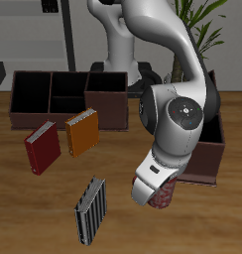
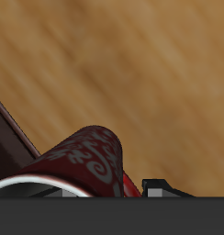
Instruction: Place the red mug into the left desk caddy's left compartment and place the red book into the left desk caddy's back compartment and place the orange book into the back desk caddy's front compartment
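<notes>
My gripper (image 1: 161,195) is near the table's front edge, open around the wall of the red mug (image 1: 166,193), which stands on the table below the white hand just beside the left desk caddy (image 1: 208,151). In the wrist view the mug's red speckled wall (image 2: 94,158) and white rim fill the space by the fingers (image 2: 162,186), with the caddy's dark wall (image 2: 11,128) alongside. The red book (image 1: 42,147) and the orange book (image 1: 82,132) stand upright before the back desk caddy (image 1: 68,97), whose small front compartment (image 1: 67,102) is empty.
A black-and-grey striped book (image 1: 91,208) stands near the table's front edge, between the books and the gripper. The robot's arm (image 1: 178,109) hides part of the left desk caddy.
</notes>
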{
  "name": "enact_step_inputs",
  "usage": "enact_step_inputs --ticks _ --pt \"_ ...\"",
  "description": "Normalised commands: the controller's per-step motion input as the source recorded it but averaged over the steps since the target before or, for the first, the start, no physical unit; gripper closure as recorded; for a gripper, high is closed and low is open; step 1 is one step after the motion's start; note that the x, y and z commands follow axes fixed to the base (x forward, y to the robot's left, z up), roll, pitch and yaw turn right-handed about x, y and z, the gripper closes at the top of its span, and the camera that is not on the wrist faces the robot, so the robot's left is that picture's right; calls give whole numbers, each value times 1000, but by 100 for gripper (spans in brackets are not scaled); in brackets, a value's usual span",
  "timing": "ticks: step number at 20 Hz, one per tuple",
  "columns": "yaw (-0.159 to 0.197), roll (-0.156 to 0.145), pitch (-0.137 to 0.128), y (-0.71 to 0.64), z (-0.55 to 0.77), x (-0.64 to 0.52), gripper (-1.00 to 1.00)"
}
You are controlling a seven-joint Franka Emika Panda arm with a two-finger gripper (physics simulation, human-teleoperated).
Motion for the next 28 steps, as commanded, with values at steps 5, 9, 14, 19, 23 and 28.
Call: enact_step_inputs --ticks 5,9,14,19,23,28 --pt "-35 25 -10 39 110 -59 100" --pt "-60 20 -20 -16 125 -51 100" --pt "-114 -22 -24 -124 362 -11 100" --pt "-337 -51 -52 -185 737 -202 100" --pt "-281 -26 -73 -105 670 -405 100" --pt "-167 19 -83 -33 542 -506 100"
